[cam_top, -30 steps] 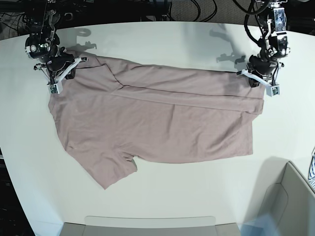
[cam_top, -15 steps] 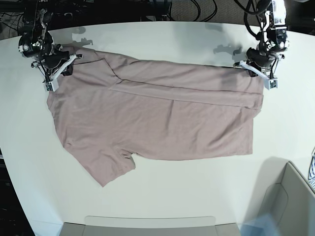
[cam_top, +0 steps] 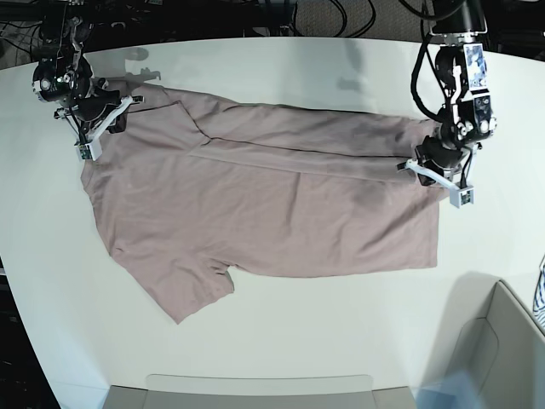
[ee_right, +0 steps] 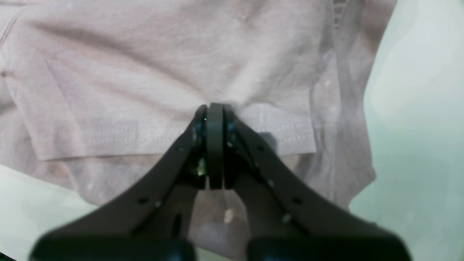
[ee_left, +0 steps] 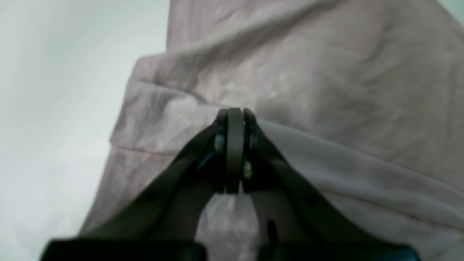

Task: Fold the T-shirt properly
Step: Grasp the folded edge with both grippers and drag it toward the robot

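Observation:
The mauve-pink T-shirt lies spread on the white table, its far long edge folded in along a crease and one sleeve pointing to the front left. My left gripper is at the shirt's right end, shut above the cloth; its tips hold nothing. My right gripper is at the far left corner, shut on a stitched sleeve hem; its tips meet on the cloth.
A grey bin stands at the front right with a striped cloth at its edge. A flat grey tray lies along the front edge. Cables run behind the table's far edge.
My left gripper has moved from the far right corner toward the front, leaving the shirt's right end in place. My right gripper shifted slightly back and left, then held still.

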Controlling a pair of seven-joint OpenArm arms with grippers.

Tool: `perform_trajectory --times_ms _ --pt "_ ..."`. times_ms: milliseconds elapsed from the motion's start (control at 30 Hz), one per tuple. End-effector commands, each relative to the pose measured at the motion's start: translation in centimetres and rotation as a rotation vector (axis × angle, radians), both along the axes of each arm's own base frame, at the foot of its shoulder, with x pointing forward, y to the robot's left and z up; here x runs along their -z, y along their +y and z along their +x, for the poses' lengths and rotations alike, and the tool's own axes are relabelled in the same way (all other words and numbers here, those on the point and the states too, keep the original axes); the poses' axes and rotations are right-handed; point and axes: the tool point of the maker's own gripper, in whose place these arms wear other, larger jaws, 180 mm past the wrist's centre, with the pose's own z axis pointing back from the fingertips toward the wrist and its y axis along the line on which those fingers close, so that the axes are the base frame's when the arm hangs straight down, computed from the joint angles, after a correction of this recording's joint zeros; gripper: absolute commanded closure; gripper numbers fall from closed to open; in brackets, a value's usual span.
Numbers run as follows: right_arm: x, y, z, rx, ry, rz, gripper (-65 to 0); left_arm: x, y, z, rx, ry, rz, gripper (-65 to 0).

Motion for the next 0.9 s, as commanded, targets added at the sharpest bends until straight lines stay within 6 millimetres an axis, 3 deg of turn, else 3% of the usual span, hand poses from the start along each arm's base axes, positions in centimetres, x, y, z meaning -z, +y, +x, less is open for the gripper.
perform_trajectory --times_ms 0,167,367,567,700,867 --pt "0.0 -0.7 -0.3 -0.001 0.022 -0.03 0.0 0.5 0.1 0.3 0.01 0.011 0.003 0.0" --pt "-0.5 -1.0 0.5 -0.003 0.008 -0.044 0.0 6.7 0.1 -4.4 0.046 0.226 0.012 0.0" --pt "-1.0 -2.2 0.8 -0.014 0.022 -0.077 0.0 11.4 1.1 -16.3 0.058 0.473 0.035 0.0" --pt "-0.7 -1.2 0.8 -0.034 0.032 -0.064 0.0 12.3 1.0 -23.4 0.077 0.599 0.037 0.0" --pt "0.9 1.3 -0.7 -0.121 0.09 -0.052 0.0 11.9 0.5 -25.6 0.096 0.622 0.035 0.0" --pt "1.8 1.7 -2.5 -0.128 0.127 -0.04 0.0 11.2 0.5 -27.0 0.108 0.635 0.041 0.0"
